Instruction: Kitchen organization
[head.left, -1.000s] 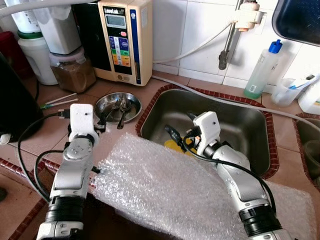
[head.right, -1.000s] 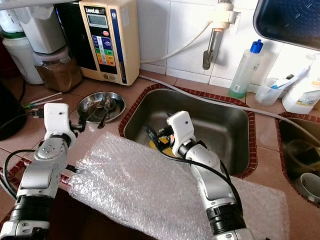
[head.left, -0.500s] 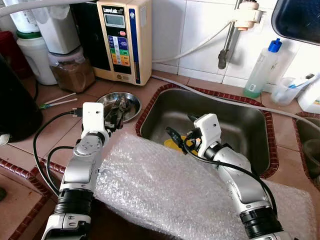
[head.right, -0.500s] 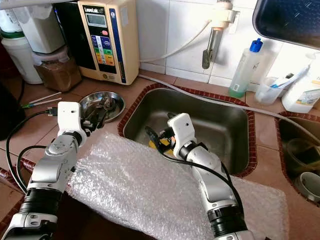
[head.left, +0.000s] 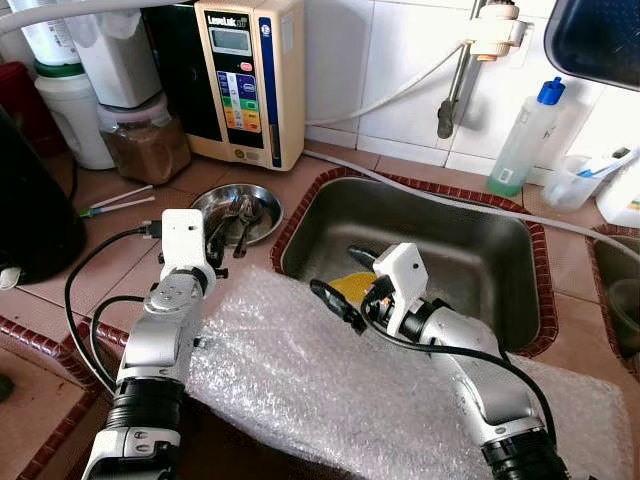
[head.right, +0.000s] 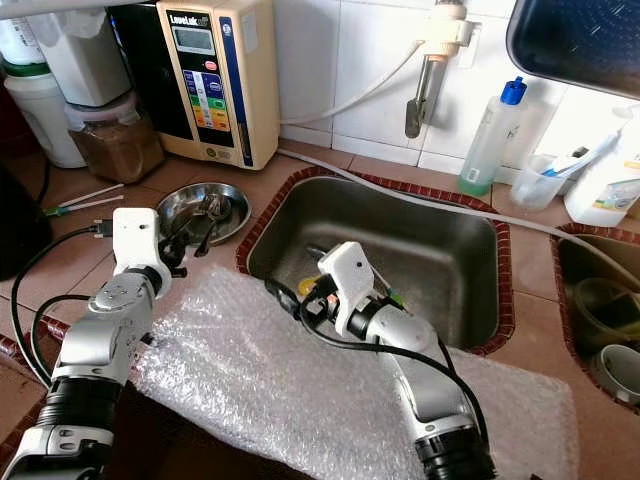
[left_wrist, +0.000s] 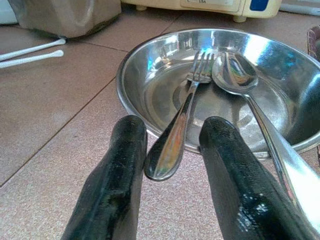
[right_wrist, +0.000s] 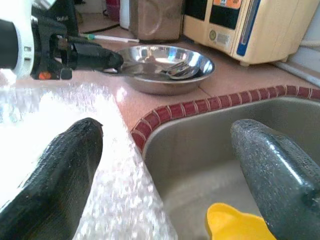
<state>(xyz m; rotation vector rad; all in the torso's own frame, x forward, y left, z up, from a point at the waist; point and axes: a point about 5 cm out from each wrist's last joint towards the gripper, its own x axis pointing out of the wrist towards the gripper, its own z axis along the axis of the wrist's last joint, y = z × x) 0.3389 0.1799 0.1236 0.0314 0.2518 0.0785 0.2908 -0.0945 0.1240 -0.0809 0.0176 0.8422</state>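
Left wrist view: left gripper (left_wrist: 172, 150) is hovering, fingers narrowly parted around the shiny steel fork (left_wrist: 181, 123) handle jutting over the round steel bowl (left_wrist: 150, 65) rim. Right gripper (head.left: 352, 282), spread wide and empty, has been swinging leftward from the sink (head.left: 500, 250) toward the bubble wrap sheet (head.left: 330, 390), clearing out. Fork grasp probably next.

Kitchen counter with a sink, bowl and 2 robot arms

The left gripper (head.right: 188, 236) reaches the near rim of the steel bowl (head.right: 205, 213); the right gripper (head.right: 292, 285), fingers apart, hangs over the sink (head.right: 440, 250) edge, bubble wrap (head.right: 270, 385) beneath the right arm.
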